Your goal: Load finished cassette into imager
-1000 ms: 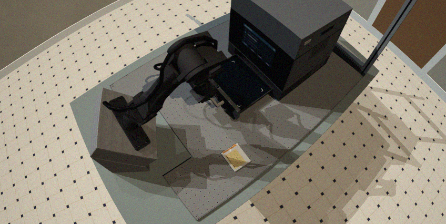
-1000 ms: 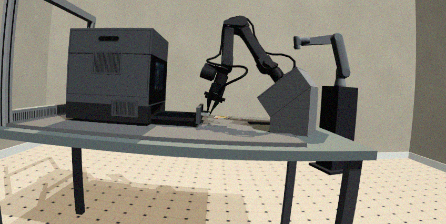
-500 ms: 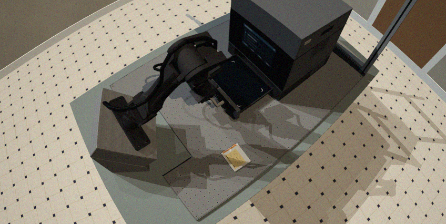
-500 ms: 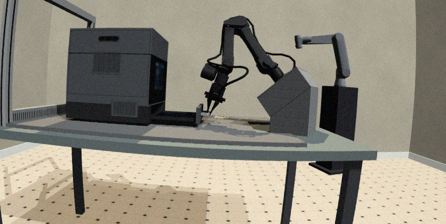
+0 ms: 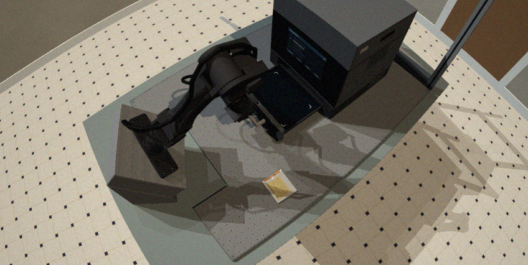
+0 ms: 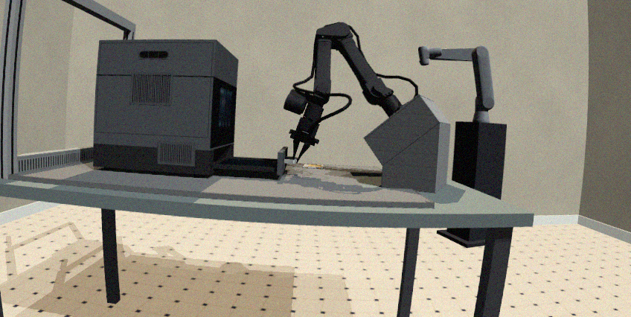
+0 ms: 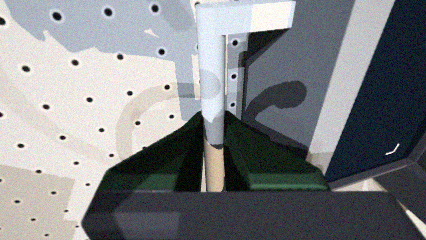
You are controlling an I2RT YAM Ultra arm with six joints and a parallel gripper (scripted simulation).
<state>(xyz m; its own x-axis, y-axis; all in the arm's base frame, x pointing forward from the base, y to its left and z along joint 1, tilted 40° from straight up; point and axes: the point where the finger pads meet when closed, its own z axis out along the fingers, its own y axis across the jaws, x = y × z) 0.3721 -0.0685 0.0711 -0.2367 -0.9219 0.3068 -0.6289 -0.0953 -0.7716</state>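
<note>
The gel imager IM (image 5: 333, 29) stands at the back of the table, its drawer (image 5: 283, 97) pulled out towards me. The dark glass shows white corner marks and nothing lies on it. My gripper (image 7: 213, 120) is shut on the drawer's pale handle bar (image 7: 212, 90) at the drawer's front edge; it also shows in the side view (image 6: 297, 156). The cassette FINISHED (image 5: 279, 185), a flat yellow rectangle with a white rim, lies on the perforated board well in front of the drawer, apart from the gripper. It is just visible in the side view (image 6: 312, 165).
My arm's wedge-shaped base block (image 5: 148, 151) stands left of the board. A dark post with a grey arm (image 6: 480, 92) stands at the table's right end. A metal frame (image 5: 462, 33) stands behind IM.
</note>
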